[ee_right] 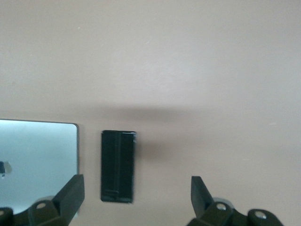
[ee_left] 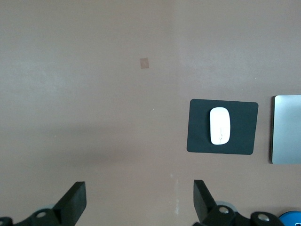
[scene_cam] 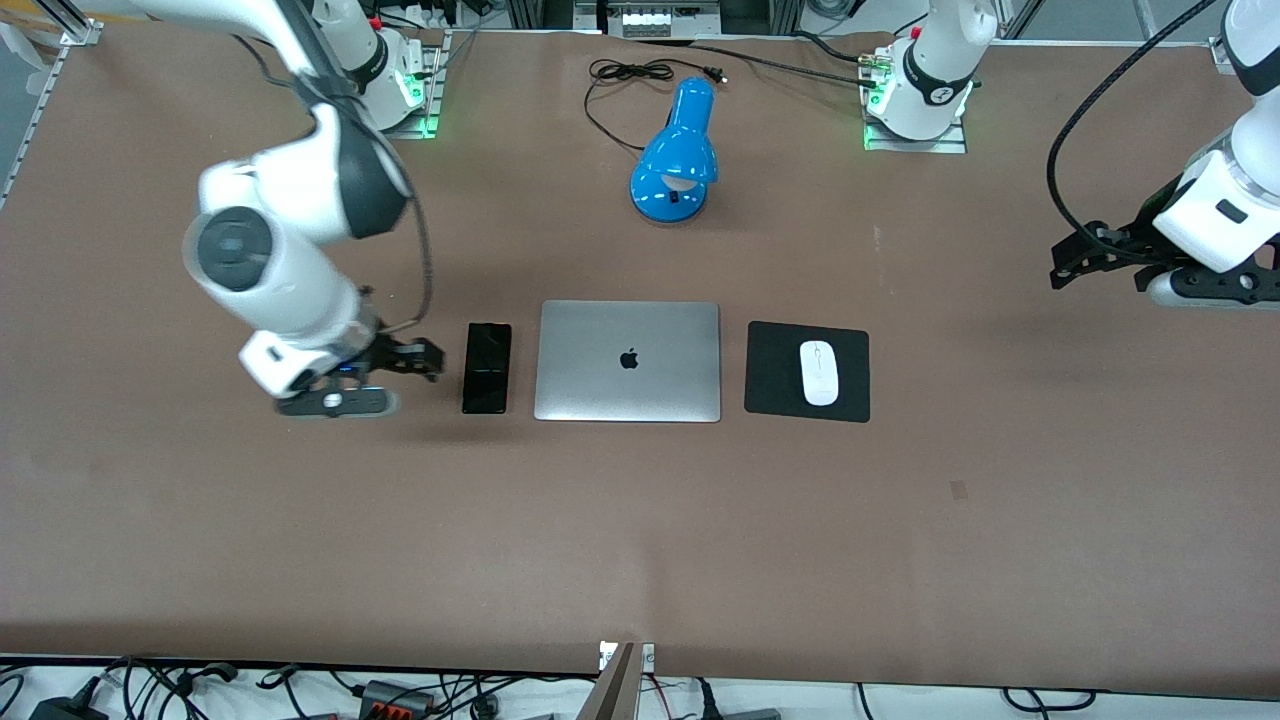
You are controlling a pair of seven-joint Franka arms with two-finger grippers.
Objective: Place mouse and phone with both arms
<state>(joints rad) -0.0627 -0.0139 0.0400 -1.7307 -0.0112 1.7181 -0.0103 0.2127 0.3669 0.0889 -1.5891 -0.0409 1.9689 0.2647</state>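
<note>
The black phone (scene_cam: 487, 367) lies flat beside the closed silver laptop (scene_cam: 628, 361), toward the right arm's end. The white mouse (scene_cam: 819, 373) sits on a black square pad (scene_cam: 770, 380) beside the laptop, toward the left arm's end. My right gripper (scene_cam: 432, 360) is open and empty, over the table just beside the phone. The phone shows in the right wrist view (ee_right: 118, 165) near my open right gripper (ee_right: 136, 195). My left gripper (scene_cam: 1065, 262) is open and empty over bare table, well away from the mouse toward the left arm's end. The left wrist view shows the mouse (ee_left: 219, 125) away from my left gripper (ee_left: 139, 200).
A blue desk lamp (scene_cam: 676, 155) with a black cord stands farther from the front camera than the laptop, between the arm bases. Cables lie along the table's front edge.
</note>
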